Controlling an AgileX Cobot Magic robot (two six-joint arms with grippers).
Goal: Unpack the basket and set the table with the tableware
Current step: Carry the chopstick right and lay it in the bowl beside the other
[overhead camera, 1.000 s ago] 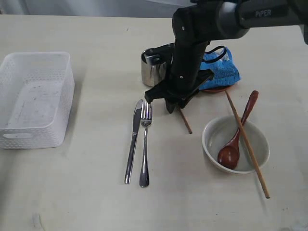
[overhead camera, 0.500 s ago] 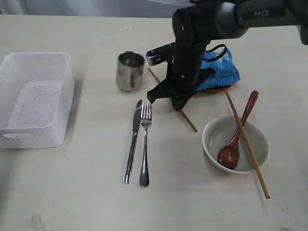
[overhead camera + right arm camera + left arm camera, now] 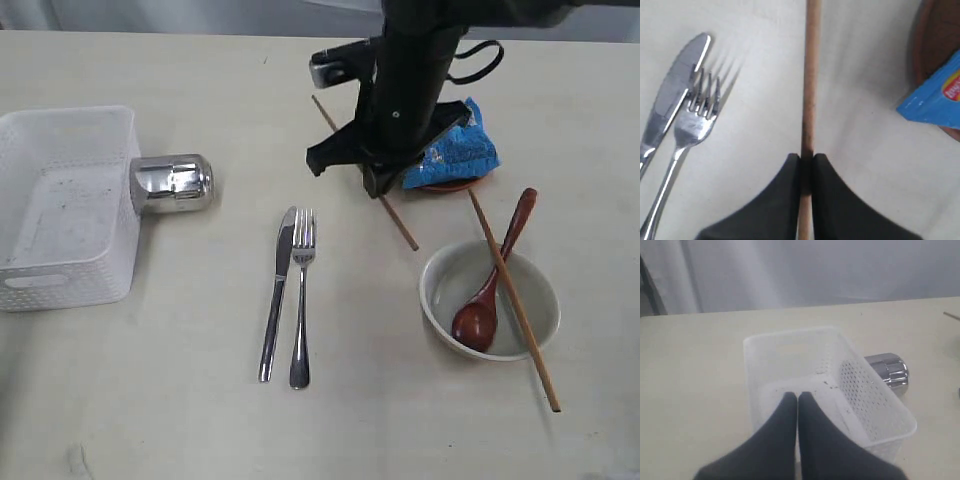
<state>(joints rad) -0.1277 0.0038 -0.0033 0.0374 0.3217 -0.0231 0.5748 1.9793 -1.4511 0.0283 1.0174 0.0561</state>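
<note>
My right gripper [image 3: 372, 186] is shut on one wooden chopstick [image 3: 400, 226], held low over the table [image 3: 200, 420]; the right wrist view shows the jaws [image 3: 806, 158] pinching that chopstick [image 3: 812, 75]. The steel cup [image 3: 172, 184] lies on its side against the white basket [image 3: 60, 200]. Knife [image 3: 277, 290] and fork [image 3: 301, 300] lie side by side. An off-white bowl [image 3: 535, 300] holds the wooden spoon [image 3: 490, 290], with the second chopstick [image 3: 512, 290] across it. My left gripper [image 3: 797, 396] is shut with nothing in it, short of the basket [image 3: 790, 345].
A blue snack bag [image 3: 450, 150] rests on the small brown plate [image 3: 448, 186] just right of my right arm. In the right wrist view the knife [image 3: 677, 85] and fork [image 3: 690, 125] lie beside the chopstick, the bag [image 3: 940, 100] on the other side.
The steel cup went from upright beside my right gripper to the left, and now lies on its side against the basket. The right gripper rose with the chopstick.
</note>
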